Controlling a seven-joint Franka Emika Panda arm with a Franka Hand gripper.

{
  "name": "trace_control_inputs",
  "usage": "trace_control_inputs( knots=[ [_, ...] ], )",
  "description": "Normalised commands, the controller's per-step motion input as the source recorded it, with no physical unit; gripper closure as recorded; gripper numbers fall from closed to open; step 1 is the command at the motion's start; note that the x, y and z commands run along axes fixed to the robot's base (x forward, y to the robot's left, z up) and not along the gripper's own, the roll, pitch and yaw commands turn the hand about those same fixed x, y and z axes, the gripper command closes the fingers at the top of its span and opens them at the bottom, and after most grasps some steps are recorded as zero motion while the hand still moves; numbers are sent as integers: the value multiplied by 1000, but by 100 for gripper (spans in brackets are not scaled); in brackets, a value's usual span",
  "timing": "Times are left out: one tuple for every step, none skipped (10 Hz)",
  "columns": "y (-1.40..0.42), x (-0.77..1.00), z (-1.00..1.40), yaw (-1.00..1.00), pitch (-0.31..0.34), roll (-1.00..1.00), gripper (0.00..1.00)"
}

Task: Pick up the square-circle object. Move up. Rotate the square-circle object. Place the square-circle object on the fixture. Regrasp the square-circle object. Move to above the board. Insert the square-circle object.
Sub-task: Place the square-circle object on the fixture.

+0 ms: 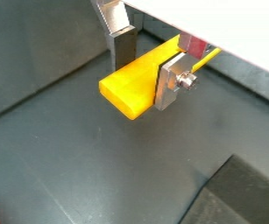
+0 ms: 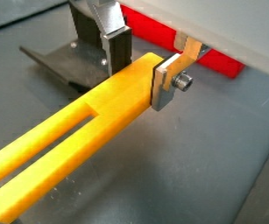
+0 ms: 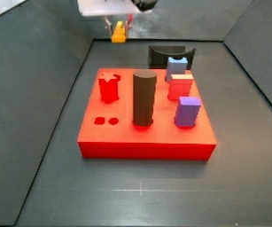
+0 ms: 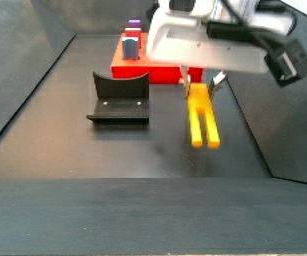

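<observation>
1. Dull grey flooring with dark side walls forms the workspace I am watching, matte and lightly scuffed.
2. My square-circle object is a smooth yellow-orange bar, squared in section where I grip it and split into two long prongs along the rest; in a wrist view its blunt square end faces the camera.
3. I see the gripper clamped on that bar near one end, jaws narrow, a flat silver finger pressed against one side face and a dark pad against the opposite one.
4. From a side view the bar hangs clear of the floor under the gripper, stretching toward the camera.
5. I make out the fixture, a black matte bracket with a dished top, standing on the floor beside the bar and apart from it.
6. Farther out sits the board, a thick glossy red slab carrying a dark cylinder, red pegs and a purple block.
</observation>
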Motion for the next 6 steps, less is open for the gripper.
trace_control_inputs(
  knots=[
    [3, -16, 1000, -7, 36, 32, 100],
    [5, -19, 1000, -9, 49, 42, 100],
    [8, -22, 1000, -11, 62, 58, 100],
    [9, -25, 1000, -10, 68, 66, 100],
    [12, -29, 1000, -9, 75, 83, 100],
    [12, -29, 950, -6, 78, 89, 100]
  ],
)
